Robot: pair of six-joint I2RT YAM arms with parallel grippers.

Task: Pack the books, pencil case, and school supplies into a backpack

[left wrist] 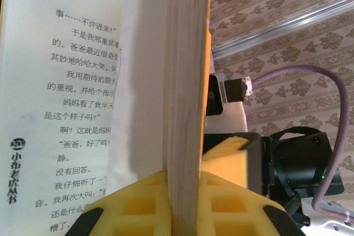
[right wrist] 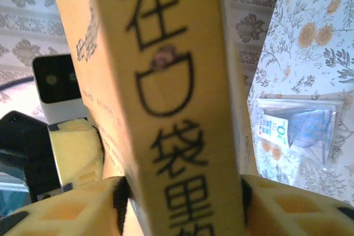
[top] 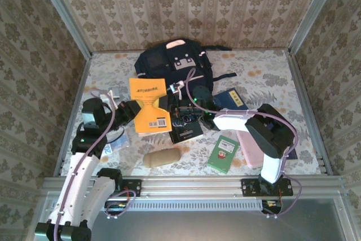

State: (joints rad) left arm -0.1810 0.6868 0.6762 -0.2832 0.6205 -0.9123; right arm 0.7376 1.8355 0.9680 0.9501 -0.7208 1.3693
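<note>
We locate the orange book (top: 149, 105) over the middle of the worktop (top: 265, 77), slightly toward the left edge. Its cover faces up in the top view.

The left gripper (top: 134, 111) is clenched on the book's left edge. In the left wrist view, its yellow fingers (left wrist: 138, 203) press the page block from both sides, and one printed page stands loose to the left.

The right gripper (top: 170, 109) sits at the book's right edge. In the right wrist view, its fingers (right wrist: 72, 208) flank the spine with its black lettering. We see a thin dark gap on each side, so we cannot tell whether this gripper clamps the book or merely brackets it.

The backpack (top: 169, 63) lies at the middle of the far edge, just beyond the orange book.

A black book (top: 186, 131) lies under the right gripper, near the worktop's centre. A navy book (top: 231, 99) lies to the right of the backpack, toward the right edge. A green book (top: 223, 153) lies near the near edge, right of centre.

A pink flat item (top: 248, 148) sits just beside the green book, partly under the right arm. A tan oblong item (top: 162, 157) lies near the near edge, at its middle.

A blue-and-white packet (right wrist: 293, 131) lies flat on the worktop, beside the left arm near the left edge.
</note>
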